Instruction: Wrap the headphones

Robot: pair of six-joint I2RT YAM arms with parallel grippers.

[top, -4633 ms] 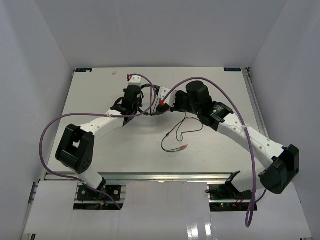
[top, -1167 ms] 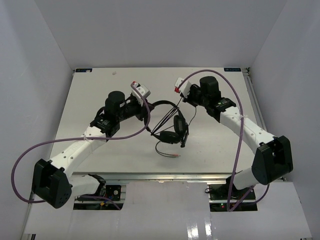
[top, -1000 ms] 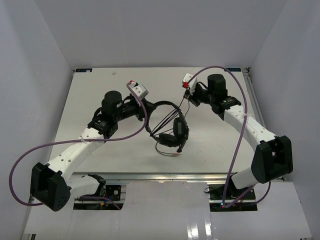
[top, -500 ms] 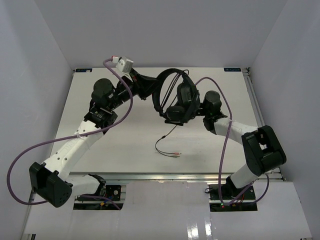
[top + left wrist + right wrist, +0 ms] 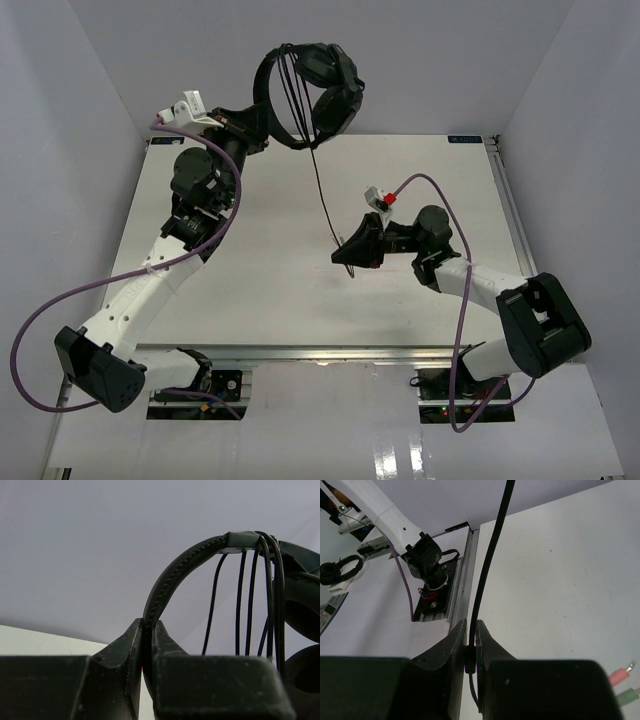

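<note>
The black headphones (image 5: 312,88) hang high above the table's back edge. My left gripper (image 5: 262,124) is shut on their headband (image 5: 172,577). Several turns of thin black cable (image 5: 250,595) lie over the band beside the earcups (image 5: 300,595). From there the cable (image 5: 322,195) runs straight down to my right gripper (image 5: 344,256), which sits low over the table's middle. That gripper (image 5: 471,626) is shut on the cable (image 5: 487,565) near its end. The pink and green plugs (image 5: 623,676) show just beyond it.
White table (image 5: 250,290) with white walls on three sides. Purple robot cables (image 5: 60,300) loop off both arms. In the right wrist view the left arm's base (image 5: 427,562) and the metal rail (image 5: 462,587) mark the table's near edge.
My left arm has lifted the headphones up and toward the back left. My right gripper opened, dropped toward the table's middle and shut on the cable, which now hangs straight between the grippers.
</note>
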